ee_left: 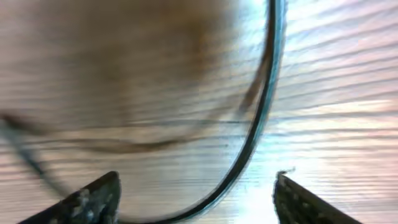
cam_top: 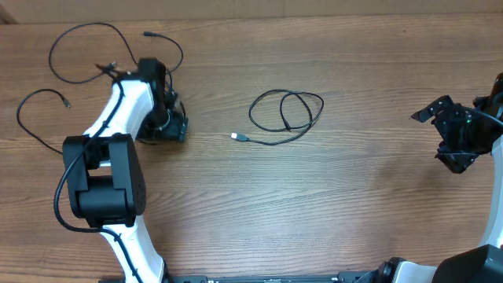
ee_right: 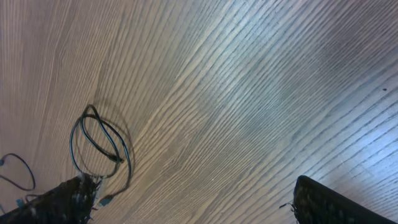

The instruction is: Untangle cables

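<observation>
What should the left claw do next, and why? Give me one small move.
Probably close the left claw on the cable running between its fingers. In the left wrist view the jaws stand apart on either side of it, and it lies on the table, not yet gripped.

A brown wood-grain tabletop (cam_top: 354,204) fills the overhead frame, with a paler strip (cam_top: 314,8) along the upper edge; the wrist views catch a bright sheen on the grain.
</observation>
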